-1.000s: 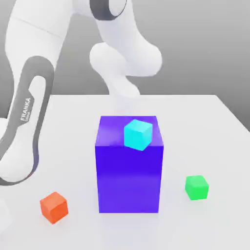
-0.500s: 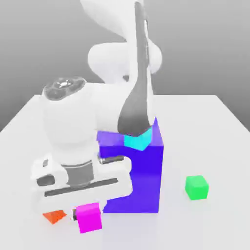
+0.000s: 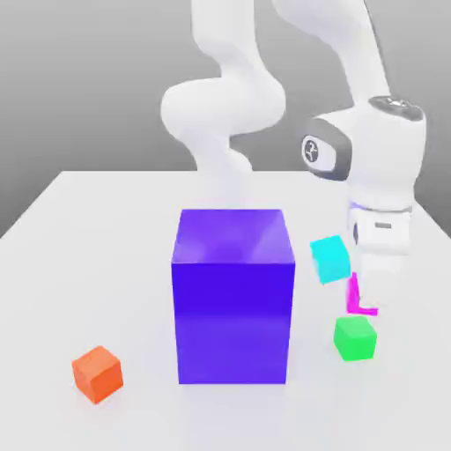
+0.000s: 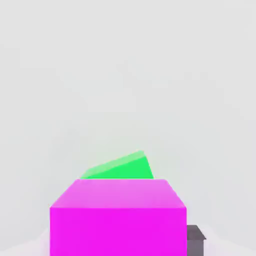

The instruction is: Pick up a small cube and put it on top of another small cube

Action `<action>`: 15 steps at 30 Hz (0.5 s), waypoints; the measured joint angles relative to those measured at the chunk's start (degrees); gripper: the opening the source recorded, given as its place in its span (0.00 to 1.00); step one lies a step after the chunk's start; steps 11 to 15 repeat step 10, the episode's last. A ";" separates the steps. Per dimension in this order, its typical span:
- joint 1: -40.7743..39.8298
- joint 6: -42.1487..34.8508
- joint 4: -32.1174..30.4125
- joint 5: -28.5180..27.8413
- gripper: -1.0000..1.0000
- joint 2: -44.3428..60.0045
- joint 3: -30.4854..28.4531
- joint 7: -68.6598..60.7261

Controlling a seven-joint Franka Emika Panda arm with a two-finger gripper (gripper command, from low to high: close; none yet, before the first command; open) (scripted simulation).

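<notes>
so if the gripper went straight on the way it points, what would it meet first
Probably the green cube, which lies below the gripper and partly behind the magenta block in the hand view, though the depth between them is unclear.

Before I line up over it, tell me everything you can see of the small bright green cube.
The small bright green cube is plain and smooth, with flat faces like matte plastic and no marks. It sits flat and upright on the pale table, slightly turned relative to the big purple block, on the exterior view's right of it. In the hand view, a magenta block hides part of it; I can't tell whether the two touch.
</notes>
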 joint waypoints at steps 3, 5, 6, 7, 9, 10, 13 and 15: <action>0.21 1.90 0.09 -0.95 1.00 2.01 -0.45 0.68; 0.21 1.90 0.09 -0.95 1.00 2.01 -0.45 0.68; 0.21 1.90 0.09 -0.95 1.00 2.01 -0.45 0.68; 0.32 2.89 0.14 -1.41 1.00 3.01 -0.65 1.00; 0.34 1.19 0.04 -0.51 1.00 1.17 -0.38 0.34; 0.42 -0.41 -0.05 0.19 1.00 -0.53 -0.24 -0.16; 0.42 -0.41 -0.05 0.19 1.00 -0.53 -0.24 -0.16; 0.42 -0.41 -0.05 0.19 1.00 -0.53 -0.24 -0.16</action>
